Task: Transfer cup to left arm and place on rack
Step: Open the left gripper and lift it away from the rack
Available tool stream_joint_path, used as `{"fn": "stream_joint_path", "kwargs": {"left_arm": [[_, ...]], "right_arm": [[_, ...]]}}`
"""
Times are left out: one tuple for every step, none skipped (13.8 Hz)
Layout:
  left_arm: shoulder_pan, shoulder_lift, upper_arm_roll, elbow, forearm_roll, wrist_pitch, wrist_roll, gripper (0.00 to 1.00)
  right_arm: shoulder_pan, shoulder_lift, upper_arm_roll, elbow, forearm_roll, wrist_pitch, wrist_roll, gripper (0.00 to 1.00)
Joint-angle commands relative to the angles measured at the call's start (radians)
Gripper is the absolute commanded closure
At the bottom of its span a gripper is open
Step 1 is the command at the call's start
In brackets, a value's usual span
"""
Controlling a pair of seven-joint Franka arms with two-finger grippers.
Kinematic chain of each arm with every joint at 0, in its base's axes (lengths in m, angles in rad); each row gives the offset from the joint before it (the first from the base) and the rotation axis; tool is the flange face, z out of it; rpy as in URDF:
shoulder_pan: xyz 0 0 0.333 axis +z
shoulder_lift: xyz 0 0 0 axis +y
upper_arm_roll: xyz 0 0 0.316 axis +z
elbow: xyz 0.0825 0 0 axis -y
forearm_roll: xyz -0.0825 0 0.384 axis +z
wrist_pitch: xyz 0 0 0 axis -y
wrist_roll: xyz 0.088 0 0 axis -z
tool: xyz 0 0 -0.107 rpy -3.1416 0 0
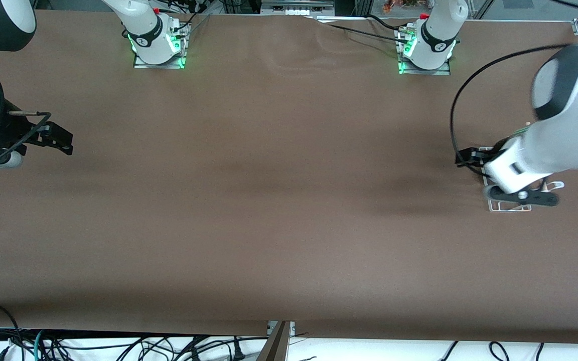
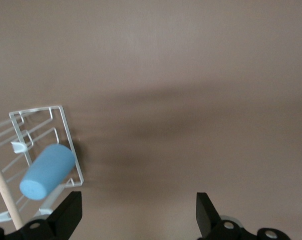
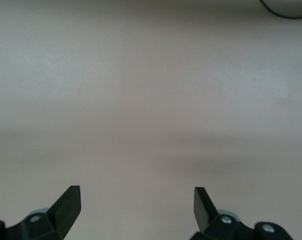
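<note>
The right gripper hangs over the brown table at the right arm's end, well apart from the rack. In the right wrist view its two black fingers stand wide apart with only bare table between them; this arm waits.

At the left arm's end of the table stands the rack, a small white wire frame, mostly covered in the front view by the left arm, whose white wrist block hangs over it. The left gripper pokes out from under that wrist, over the table just beside the rack, toward the right arm's end. In the left wrist view its fingers are spread wide with nothing between them.

The cup is on the rack, seen only in the left wrist view: a light-blue tumbler lying tilted across the wire rows, near the rack's edge, with the light wooden dowel just beside it. The cup is clear of the left gripper's fingers.
</note>
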Motion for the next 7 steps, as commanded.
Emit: {"fn": "stream_joint_path", "kwargs": {"left_arm": [[0.028,-0.205,-0.004,-0.238,-0.043,0.122,-0.003,0.0],[0.028,-0.241,-0.008,-0.305,-0.066,0.215,-0.004,0.0],[0.028,-0.279,-0.008,-0.4,-0.067,0.306,-0.004,0.0],[0.03,-0.325,-0.008,-0.48,-0.071,0.357,-0.012,0.0],[0.031,-0.365,-0.008,-0.523,-0.06,0.354,-0.018,0.0],[0.031,-0.377,-0.008,-0.54,-0.054,0.339,-0.018,0.0],[0.03,-0.376,-0.006,-0.535,-0.054,0.311,-0.02,0.0]], "right_arm": [[-0.008,-0.013,0.003,-0.011,0.016,0.007,-0.007,0.0],[-0.008,-0.013,0.003,-0.011,0.017,0.007,-0.008,0.0],[-0.008,-0.013,0.003,-0.011,0.016,0.009,-0.008,0.0],[-0.008,-0.013,0.003,-0.011,0.016,0.009,-0.008,0.0],[-0.008,-0.013,0.003,-0.011,0.016,0.009,-0.008,0.0],[-0.008,-0.013,0.003,-0.011,0.016,0.007,-0.008,0.0],[-0.008,-0.013,0.003,-0.011,0.016,0.009,-0.008,0.0]]}}
